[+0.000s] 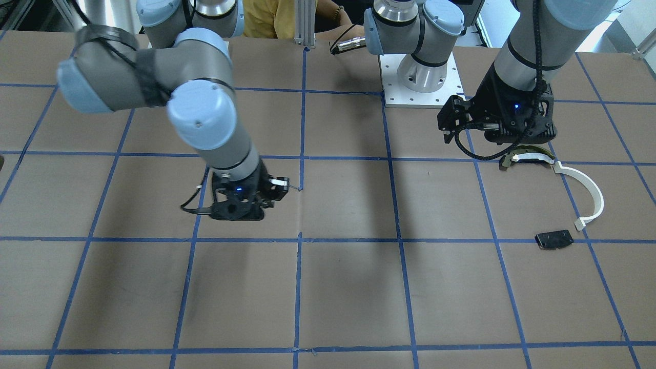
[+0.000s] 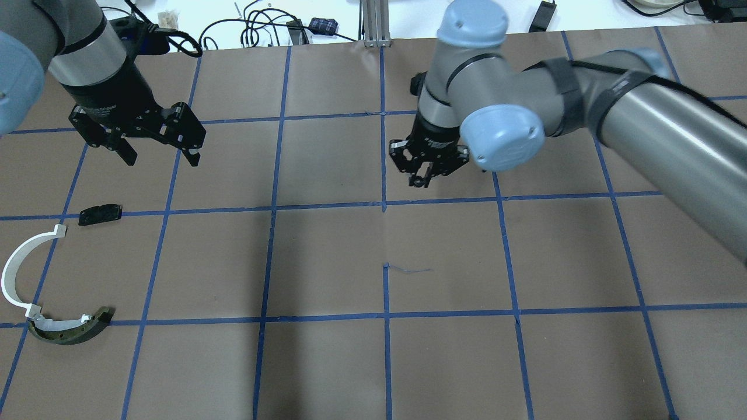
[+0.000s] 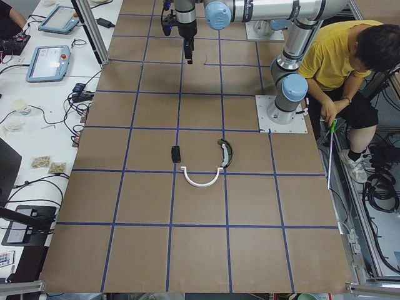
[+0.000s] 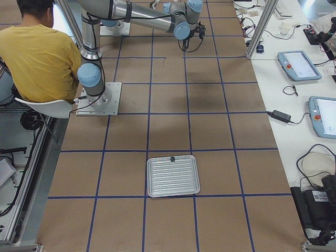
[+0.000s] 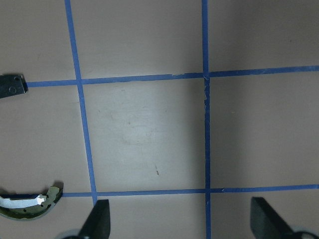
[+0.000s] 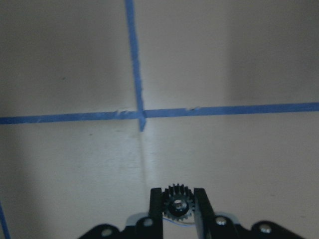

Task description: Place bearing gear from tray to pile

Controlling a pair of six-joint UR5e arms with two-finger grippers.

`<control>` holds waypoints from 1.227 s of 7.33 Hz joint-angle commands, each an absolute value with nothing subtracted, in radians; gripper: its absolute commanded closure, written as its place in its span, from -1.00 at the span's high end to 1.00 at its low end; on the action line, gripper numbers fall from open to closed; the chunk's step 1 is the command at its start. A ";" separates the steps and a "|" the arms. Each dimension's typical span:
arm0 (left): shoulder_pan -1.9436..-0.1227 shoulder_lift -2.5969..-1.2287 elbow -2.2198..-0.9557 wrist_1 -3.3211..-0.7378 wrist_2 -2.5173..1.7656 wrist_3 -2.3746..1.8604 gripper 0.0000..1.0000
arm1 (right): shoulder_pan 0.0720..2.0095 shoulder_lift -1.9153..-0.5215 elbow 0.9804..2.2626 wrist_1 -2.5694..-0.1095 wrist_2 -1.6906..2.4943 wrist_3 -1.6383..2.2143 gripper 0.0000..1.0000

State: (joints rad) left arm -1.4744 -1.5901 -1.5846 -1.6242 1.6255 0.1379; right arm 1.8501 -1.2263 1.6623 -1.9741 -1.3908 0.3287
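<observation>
My right gripper (image 2: 425, 175) is shut on a small black toothed bearing gear (image 6: 177, 205) and holds it above the table near a blue tape crossing (image 6: 141, 114). It also shows in the front-facing view (image 1: 279, 187). The pile lies at the table's left end: a thin white arc strip (image 2: 17, 268), a dark olive curved piece (image 2: 70, 332) and a flat black plate (image 2: 100, 214). My left gripper (image 2: 160, 154) is open and empty, hovering a little beyond the black plate. The ribbed metal tray (image 4: 173, 176) shows only in the exterior right view.
Blue tape lines (image 2: 274, 207) divide the brown table into squares. The left arm's white base plate (image 1: 423, 87) sits at the table's robot side. A person in a yellow shirt (image 3: 337, 56) sits by the robot. Cables and tablets (image 4: 299, 63) lie on the side bench.
</observation>
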 commanded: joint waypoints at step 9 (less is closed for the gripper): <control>-1.474 -1.641 -1.585 -1.605 1.612 0.104 1.00 | 1.624 -1.306 1.700 -1.889 -1.364 -0.160 1.00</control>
State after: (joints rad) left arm -1.4656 -1.6241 -1.5849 -1.6179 1.6179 0.1218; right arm 1.7662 -1.2316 1.7034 -1.9901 -1.3650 0.0321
